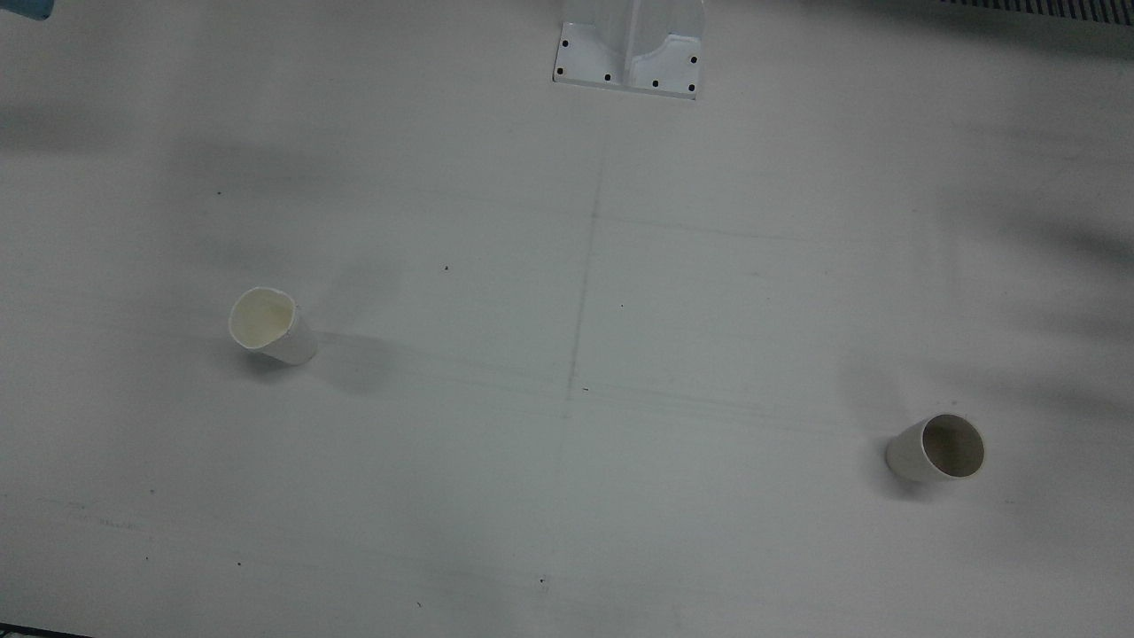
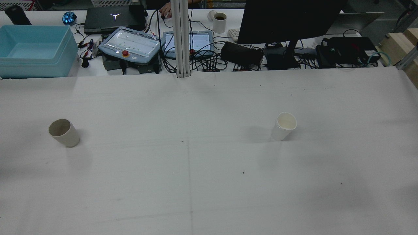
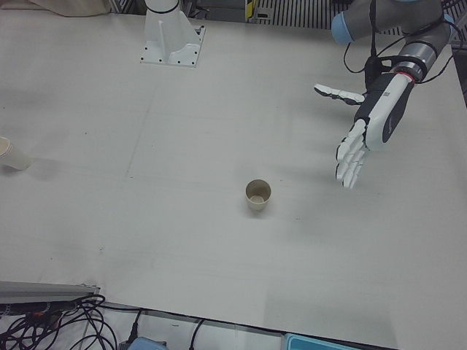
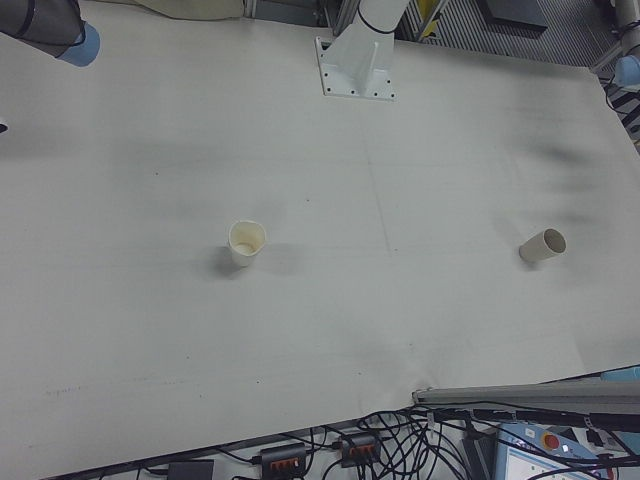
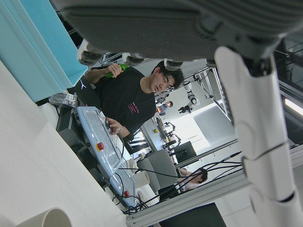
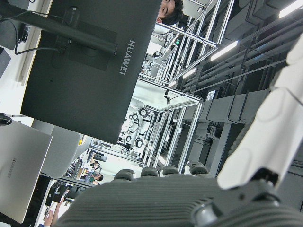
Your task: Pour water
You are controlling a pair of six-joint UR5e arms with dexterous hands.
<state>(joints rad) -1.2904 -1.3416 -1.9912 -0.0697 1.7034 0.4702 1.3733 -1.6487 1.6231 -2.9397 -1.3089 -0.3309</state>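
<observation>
Cups: two paper cups are standing on the white table (image 1: 567, 221), well apart, one on each half.
White cup (image 1: 270, 325): it's sitting upright before the right arm's side, mouth pointing up, long axis vertical; the rim is looking a bit dented and the inside is showing pale cream.
Tan cup (image 1: 939, 448): it's standing upright on the left arm's side, mouth up, axis vertical; the wall is off-white and the inside is reading darker, brownish. I can't tell whether either cup is holding water.
Left hand (image 3: 363, 138): it's hovering above the table, off to the outer side of the tan cup and clear of it, palm turned inward, fingers (image 3: 350, 157) stretched straight and spread, holding nothing.
Right hand (image 6: 199, 198): only its own camera is catching it, palm and one pale finger; the fingers are spread open.
Right arm (image 4: 50, 25): just an elbow is showing at the far corner.
</observation>
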